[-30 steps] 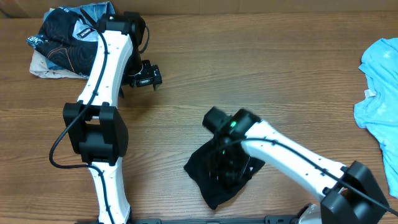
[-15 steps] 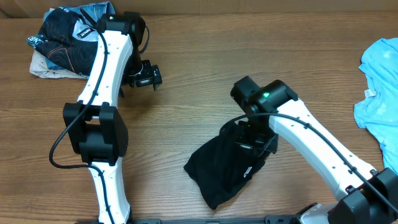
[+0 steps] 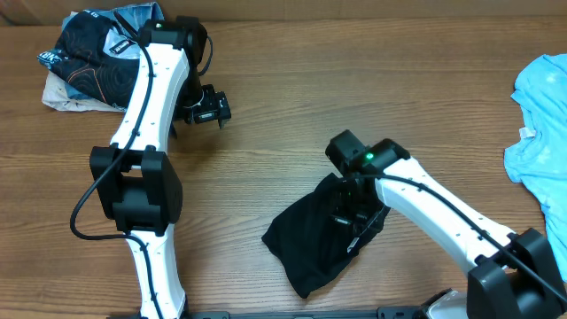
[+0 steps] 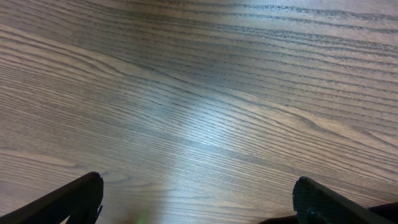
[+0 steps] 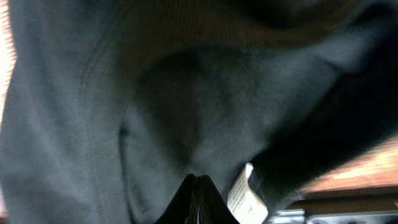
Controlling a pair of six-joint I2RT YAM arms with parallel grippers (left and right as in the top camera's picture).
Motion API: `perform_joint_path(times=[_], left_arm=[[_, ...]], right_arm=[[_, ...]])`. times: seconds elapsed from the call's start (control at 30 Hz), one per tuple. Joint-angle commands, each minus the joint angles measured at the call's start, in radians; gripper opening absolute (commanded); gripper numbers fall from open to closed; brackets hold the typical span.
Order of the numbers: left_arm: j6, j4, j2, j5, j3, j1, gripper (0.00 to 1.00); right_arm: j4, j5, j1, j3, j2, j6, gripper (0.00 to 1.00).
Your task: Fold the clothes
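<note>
The black shirt (image 3: 306, 244) lies crumpled on the wooden table, right of centre near the front edge. My right gripper (image 3: 354, 217) is above its upper right part, shut and empty. The right wrist view is filled with the dark fabric (image 5: 186, 93); the gripper (image 5: 196, 178) has its jaws pressed together, and a small white label (image 5: 245, 194) lies just to their right. A light blue T-shirt (image 3: 542, 124) lies at the right edge. My left gripper (image 3: 205, 111) hovers open over bare wood (image 4: 199, 112), its fingers (image 4: 78, 196) wide apart.
A pile of dark printed and pale garments (image 3: 89, 58) sits at the far left corner, behind the left arm. The left arm's base column (image 3: 142, 190) stands at front left. Wood table (image 3: 292, 115) spans the view.
My right gripper has shut above the black shirt. The left arm has not moved.
</note>
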Motion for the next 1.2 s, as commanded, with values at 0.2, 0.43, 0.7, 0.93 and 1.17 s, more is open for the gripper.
perform_joint_path(times=[0.2,0.43,0.7,0.93,1.17], left_arm=[[-0.004,0.002,-0.034,-0.013,-0.003,-0.005,1.00],[-0.004,0.000,-0.034,-0.013,-0.003,-0.005,1.00],[-0.004,0.002,-0.034,-0.013,-0.003,-0.005,1.00],[-0.004,0.004,-0.034,-0.013,-0.003,-0.005,1.00],[-0.004,0.019,-0.034,-0.013,-0.003,-0.007,1.00]], right_arm=[[0.124,-0.121,0.003,-0.188,-0.006,0.012,0.04],[0.256,-0.149,0.001,-0.188,0.010,0.011,0.10],[0.337,-0.286,-0.023,-0.183,0.168,-0.084,0.05],[0.328,-0.324,-0.119,-0.126,0.238,-0.227,0.04],[0.299,-0.174,-0.173,-0.015,0.238,-0.335,0.08]])
